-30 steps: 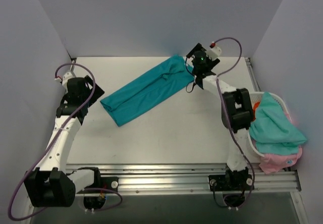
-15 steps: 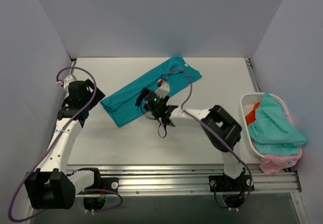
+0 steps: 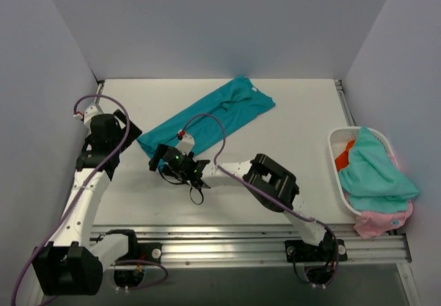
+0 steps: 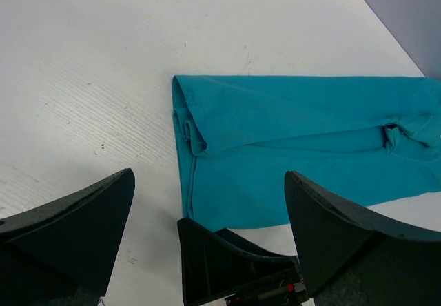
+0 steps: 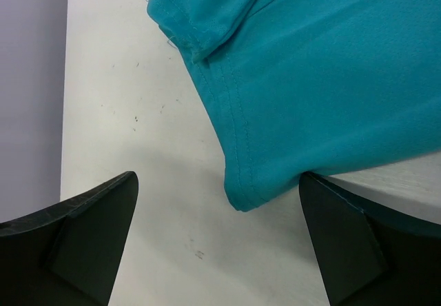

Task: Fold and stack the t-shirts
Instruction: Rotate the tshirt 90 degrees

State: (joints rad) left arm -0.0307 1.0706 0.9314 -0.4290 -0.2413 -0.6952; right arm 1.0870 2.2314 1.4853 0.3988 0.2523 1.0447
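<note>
Teal t-shirt (image 3: 207, 118) lies folded lengthwise, diagonal on the table (image 3: 296, 113). Right gripper (image 5: 219, 178) gapes wide, empty, over its near hem corner; left gripper (image 4: 208, 176) equally wide, empty, close by. Risks: pinching only one layer, which would unravel the fold; wrists clashing.

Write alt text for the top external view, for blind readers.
A teal t-shirt lies folded lengthwise, diagonal on the table; the right pincer and left pincer, both open, sit near its lower-left end. A basket at right holds aqua, pink and orange-red shirts.

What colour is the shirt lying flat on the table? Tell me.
The shirt is deep teal, clearest in the right wrist view.
</note>
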